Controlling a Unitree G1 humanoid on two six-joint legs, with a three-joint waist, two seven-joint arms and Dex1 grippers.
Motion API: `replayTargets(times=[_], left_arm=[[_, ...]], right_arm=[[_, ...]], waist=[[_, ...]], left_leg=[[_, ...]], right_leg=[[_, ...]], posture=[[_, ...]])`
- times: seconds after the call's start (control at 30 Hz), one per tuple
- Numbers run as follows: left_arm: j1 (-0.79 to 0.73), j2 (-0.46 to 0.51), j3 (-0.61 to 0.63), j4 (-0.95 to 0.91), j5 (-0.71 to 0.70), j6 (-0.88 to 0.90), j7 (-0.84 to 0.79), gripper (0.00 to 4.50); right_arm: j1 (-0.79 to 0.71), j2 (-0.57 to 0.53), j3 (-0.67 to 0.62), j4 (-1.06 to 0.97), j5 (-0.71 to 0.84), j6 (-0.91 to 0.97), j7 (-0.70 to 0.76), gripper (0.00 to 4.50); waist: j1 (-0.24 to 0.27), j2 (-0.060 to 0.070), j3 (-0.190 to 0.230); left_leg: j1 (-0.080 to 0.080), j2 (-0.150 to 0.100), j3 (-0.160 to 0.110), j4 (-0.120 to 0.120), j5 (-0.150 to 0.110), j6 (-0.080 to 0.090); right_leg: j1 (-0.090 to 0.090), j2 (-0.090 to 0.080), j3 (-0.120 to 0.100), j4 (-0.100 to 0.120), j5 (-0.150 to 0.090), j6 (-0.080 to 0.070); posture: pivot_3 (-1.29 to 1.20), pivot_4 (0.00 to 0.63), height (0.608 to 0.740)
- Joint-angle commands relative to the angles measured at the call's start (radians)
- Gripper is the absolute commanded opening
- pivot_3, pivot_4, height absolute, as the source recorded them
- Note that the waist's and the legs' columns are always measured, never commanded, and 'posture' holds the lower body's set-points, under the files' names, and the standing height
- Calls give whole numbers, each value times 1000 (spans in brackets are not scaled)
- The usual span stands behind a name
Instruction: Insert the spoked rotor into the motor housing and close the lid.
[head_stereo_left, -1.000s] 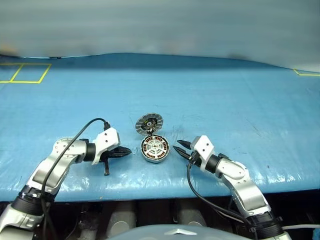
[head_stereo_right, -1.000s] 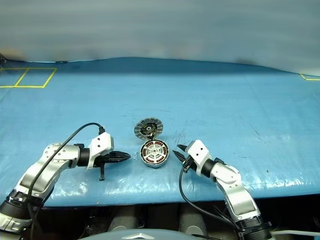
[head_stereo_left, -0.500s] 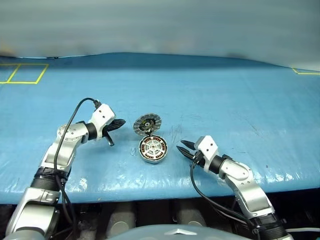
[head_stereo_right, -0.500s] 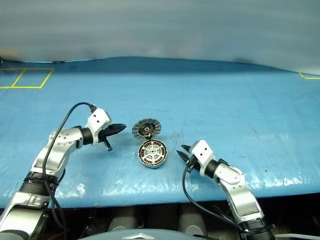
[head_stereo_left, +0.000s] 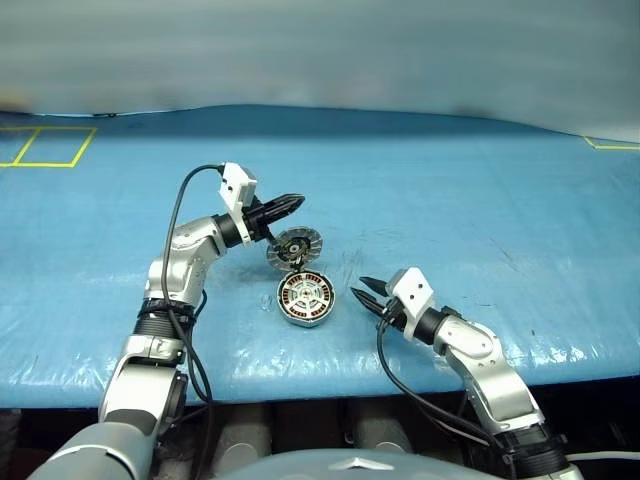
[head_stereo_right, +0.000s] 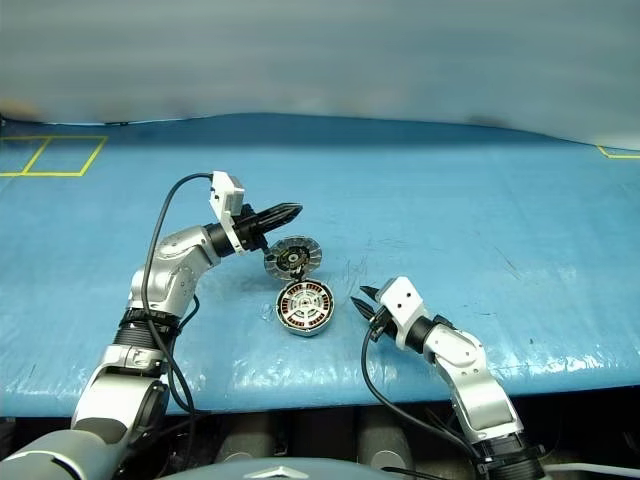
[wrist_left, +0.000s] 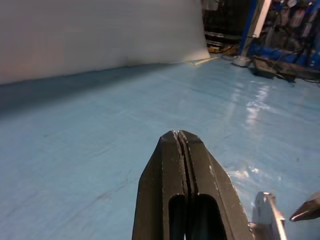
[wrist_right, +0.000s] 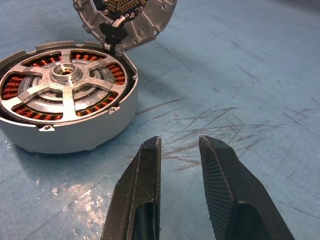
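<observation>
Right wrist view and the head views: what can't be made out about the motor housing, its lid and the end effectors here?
- Round silver-grey ribbed lid: its upper part is cut off by the right wrist view's edge.
- Round silver-grey motor housing: its left side is cut off at that view's edge.
- Left end effector: whether it touches the lid is too small to tell in the head views.

The left hand (head_stereo_left: 293, 203) has left its spot low on the bench (head_stereo_left: 480, 200), to the left of the motor housing (head_stereo_left: 306, 298). It has swung up and away to the far side and rightwards, with its arm now raised and bent. Its closed tips now hover just above and behind the raised lid (head_stereo_left: 292, 246), where before they pointed at the housing's left side.
</observation>
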Motion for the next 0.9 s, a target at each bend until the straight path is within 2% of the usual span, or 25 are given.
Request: replayTargets(times=[0.03,0.3,0.9], left_arm=[[-25,19,-43,-40,-14,61,-81,33],[-2,34,-107,-103,-25,133,-205,33],[38,65,-192,-142,45,122,-239,33]], right_arm=[[0,-1,-14,-29,-2,-22,-11,1265],[5,0,-18,-23,2,-27,-19,1265],[22,-17,-79,-42,-32,-7,-98,1265]], waist=[[1,0,0],[3,0,0],[2,0,0]], left_leg=[[0,0,0,0,0,0],[0,0,0,1,0,-1],[0,0,0,0,0,-1]], right_leg=[[0,0,0,0,0,0],[0,0,1,0,0,0],[0,0,1,0,0,0]], posture=[[0,150,740],[0,150,740],[0,150,740]])
